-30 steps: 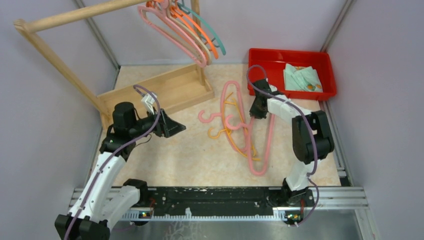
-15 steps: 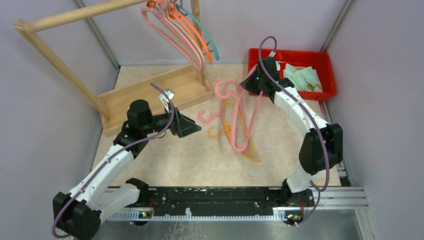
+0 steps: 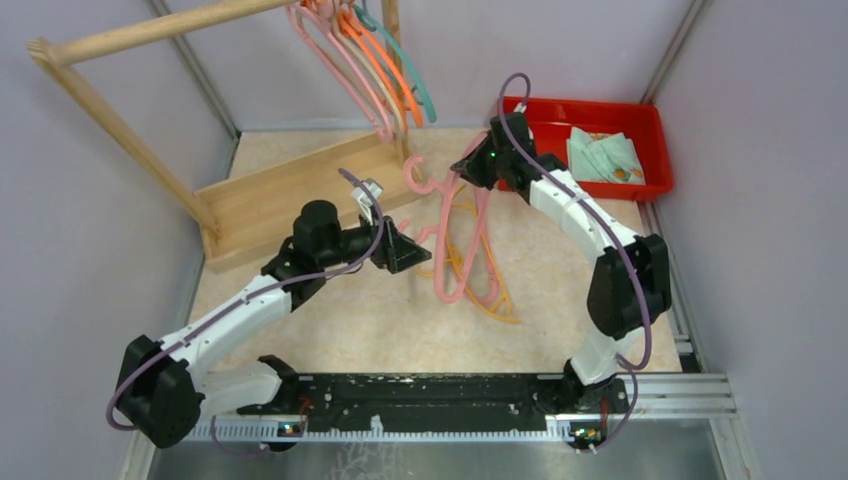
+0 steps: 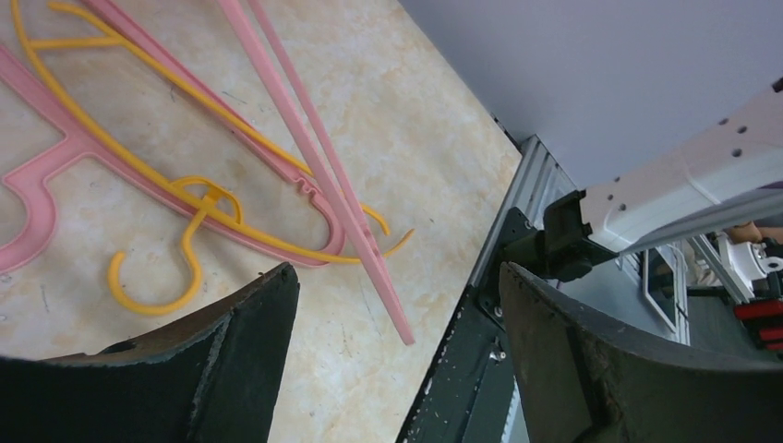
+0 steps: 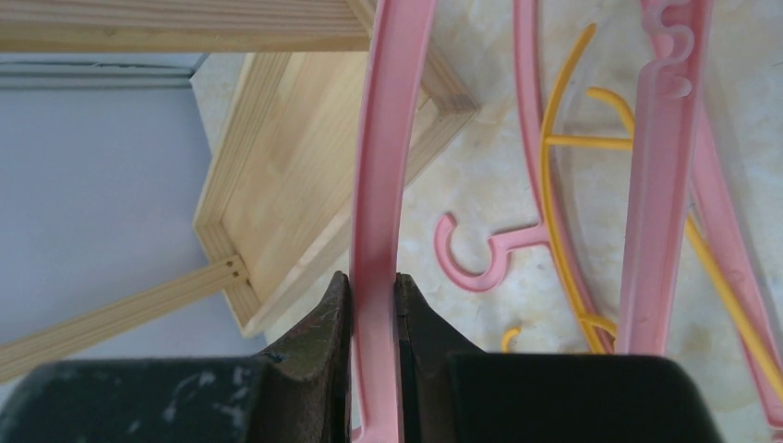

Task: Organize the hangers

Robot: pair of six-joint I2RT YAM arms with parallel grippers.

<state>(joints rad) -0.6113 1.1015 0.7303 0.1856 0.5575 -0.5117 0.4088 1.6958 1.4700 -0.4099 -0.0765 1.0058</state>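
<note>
The right hand (image 5: 373,293) was clamped narrow on the flat arm of a pink hanger (image 5: 377,157). The hanger's hook end was up just beside the corner of the wooden rack base (image 3: 280,195); whether its lower end touched the desk (image 3: 340,320) could not be told. The left hand (image 4: 397,281) was spread wide, holding nothing, above the loose pile. There a yellow hanger (image 4: 198,198) and a second pink hanger (image 4: 51,161) lay flat and overlapping mid-desk, both thin smooth plastic with curved hooks. The hung hangers (image 3: 385,65), pink, orange and teal, sat bunched on the round wooden pole (image 3: 150,32) at the back. A red bin (image 3: 520,112) stood in the back right corner with pale cloth (image 3: 600,155) inside. The desk top was beige, marbled and matte, with bare room near left and near centre up to the black rail (image 3: 430,392) at the near edge. Grey walls shut in the left, back and right. Versus half a second earlier, the right hand had shifted left toward the rack, carrying the pink hanger along. The left arm had stretched further right, its hand closer to the pile, and the hung hangers had swung slightly.
</note>
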